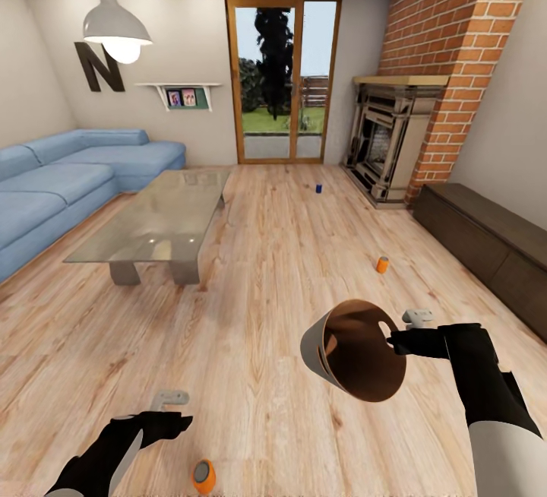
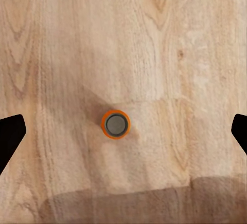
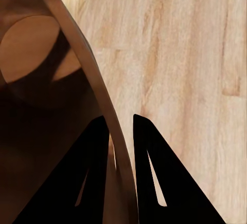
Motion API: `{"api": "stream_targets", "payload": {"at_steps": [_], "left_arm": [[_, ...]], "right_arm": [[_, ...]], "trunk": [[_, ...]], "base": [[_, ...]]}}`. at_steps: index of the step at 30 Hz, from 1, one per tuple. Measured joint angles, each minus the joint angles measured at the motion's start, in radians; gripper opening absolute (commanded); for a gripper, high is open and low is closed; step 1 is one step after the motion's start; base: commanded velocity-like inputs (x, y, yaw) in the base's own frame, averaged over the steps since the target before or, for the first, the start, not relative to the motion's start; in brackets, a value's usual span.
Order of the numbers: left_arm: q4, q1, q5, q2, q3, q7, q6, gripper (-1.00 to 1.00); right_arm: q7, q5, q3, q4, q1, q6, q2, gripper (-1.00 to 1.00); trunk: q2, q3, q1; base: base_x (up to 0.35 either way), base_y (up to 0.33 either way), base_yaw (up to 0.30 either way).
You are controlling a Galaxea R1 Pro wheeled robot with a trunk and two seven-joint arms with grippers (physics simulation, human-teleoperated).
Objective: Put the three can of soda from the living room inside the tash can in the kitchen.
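The left gripper [image 2: 123,131] hangs spread wide over the floor, its two dark fingertips [image 2: 10,136] at either edge of the left wrist view, with the nearest orange can [image 2: 115,124] standing upright between them, below and not yet touched. In the head view this can [image 1: 203,476] stands near the robot, just right of the left gripper [image 1: 171,406].

The right gripper [image 3: 121,131] is clamped on the rim of the trash can [image 1: 353,360], one finger inside the wall and one outside. The bin is held off the floor on the right, tipped so its coppery inside faces the camera, and no can shows inside it.

Farther out, a second orange can [image 1: 382,264] stands on the wood floor [image 1: 266,292] right of centre, and a dark blue can [image 1: 319,188] stands far off near the fireplace [image 1: 387,140]. The glass coffee table [image 1: 156,220] and blue sofa [image 1: 68,178] lie to the left.

The can is likely light, stiff and smooth-sided, so it could slip or tip; squeezing it across the middle of its body, fingers on opposite sides, looks safest
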Motion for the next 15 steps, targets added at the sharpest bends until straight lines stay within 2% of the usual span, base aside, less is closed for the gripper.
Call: {"api": "stream_targets", "payload": {"at_steps": [6, 15], "left_arm": [[-0.002, 0.000, 0.000, 0.000, 0.000, 0.000, -0.003, 1.00], [0.002, 0.001, -0.001, -0.001, -0.001, 0.000, -0.038, 1.00]], "right_arm": [[0.000, 0.000, 0.000, 0.000, 0.000, 0.000, 0.000, -1.00], [0.000, -0.002, 0.000, 0.000, 0.000, -0.001, 0.000, -1.00]], "trunk": [[0.000, -0.009, 0.000], [0.000, -0.023, 0.000]], "base": [[0.007, 0.000, 0.000], [0.164, 0.000, 0.000]]}}
